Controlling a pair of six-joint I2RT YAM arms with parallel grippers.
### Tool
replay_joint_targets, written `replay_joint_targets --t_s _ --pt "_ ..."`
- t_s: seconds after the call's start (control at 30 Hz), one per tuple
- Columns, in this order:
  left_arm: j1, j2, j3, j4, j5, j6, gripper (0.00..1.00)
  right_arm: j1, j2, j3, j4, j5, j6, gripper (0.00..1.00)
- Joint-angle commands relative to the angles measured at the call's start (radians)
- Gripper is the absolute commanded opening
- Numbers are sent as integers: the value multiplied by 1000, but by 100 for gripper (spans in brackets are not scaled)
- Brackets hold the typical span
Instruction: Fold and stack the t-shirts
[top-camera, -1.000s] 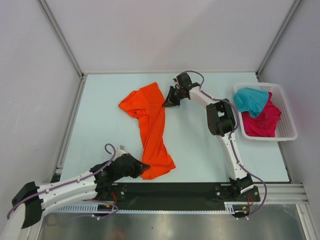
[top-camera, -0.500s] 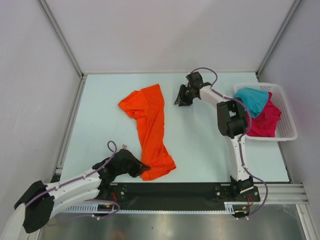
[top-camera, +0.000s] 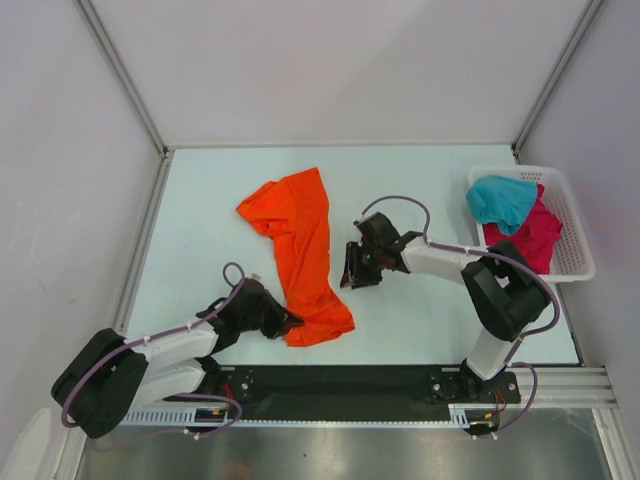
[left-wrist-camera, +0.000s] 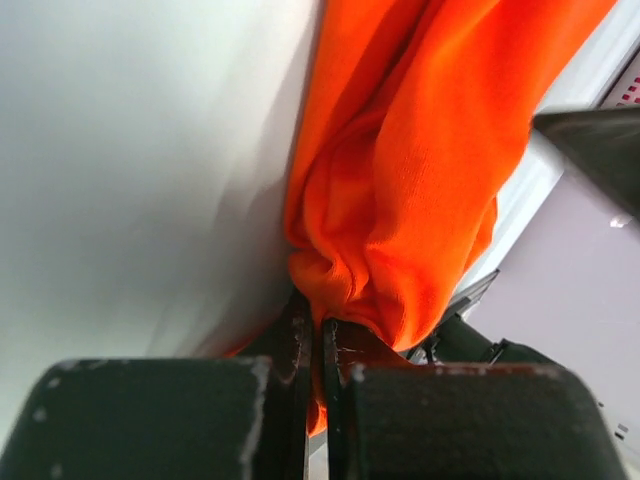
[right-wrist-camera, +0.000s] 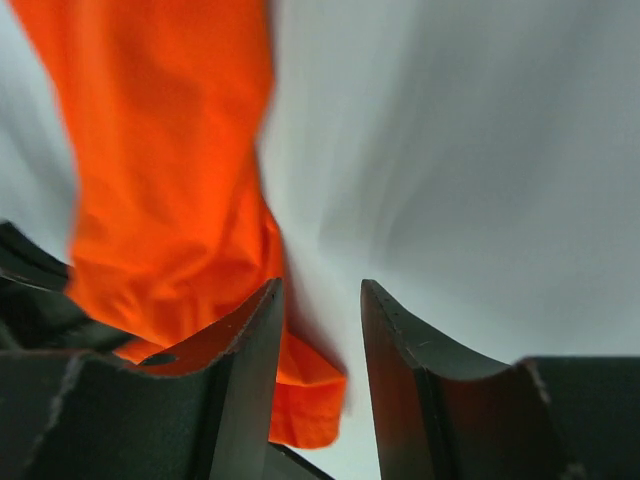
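The orange t-shirt (top-camera: 300, 250) lies crumpled in a long strip down the middle of the table. My left gripper (top-camera: 290, 322) is shut on its near hem; the left wrist view shows orange cloth (left-wrist-camera: 400, 200) bunched between the closed jaws. My right gripper (top-camera: 348, 272) is open and empty, just right of the shirt's lower half, above the table; the right wrist view shows the shirt (right-wrist-camera: 170, 200) left of its fingers (right-wrist-camera: 250, 340). The teal t-shirt (top-camera: 500, 200) and the magenta-pink t-shirt (top-camera: 525, 245) lie in the basket.
The white slotted basket (top-camera: 572, 225) stands at the table's right edge. A black rail (top-camera: 340, 385) runs along the near edge by the arm bases. Walls close the table at the back and sides.
My right gripper has swung from the shirt's far right corner down toward the near middle of the table. My left gripper has shifted slightly farther back, still holding the hem.
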Motion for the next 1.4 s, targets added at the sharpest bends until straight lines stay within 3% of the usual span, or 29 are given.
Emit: replay_joint_targets --t_s 0.0,0.4,0.77,1.0,1.37 --pt "57 38 62 6 24 107 0 42 -24 -100 65 53 57 43" --pt "100 25 59 -12 50 130 0 100 -82 -216 77 79 91 42" --pt "100 -80 11 -78 59 113 0 181 -279 -232 -49 218 109 42" --pt "100 -196 -47 -137 46 89 0 217 -421 -331 -54 260 163 43" --pt "100 -207 -40 -140 69 87 0 315 -236 -261 42 246 186 44"
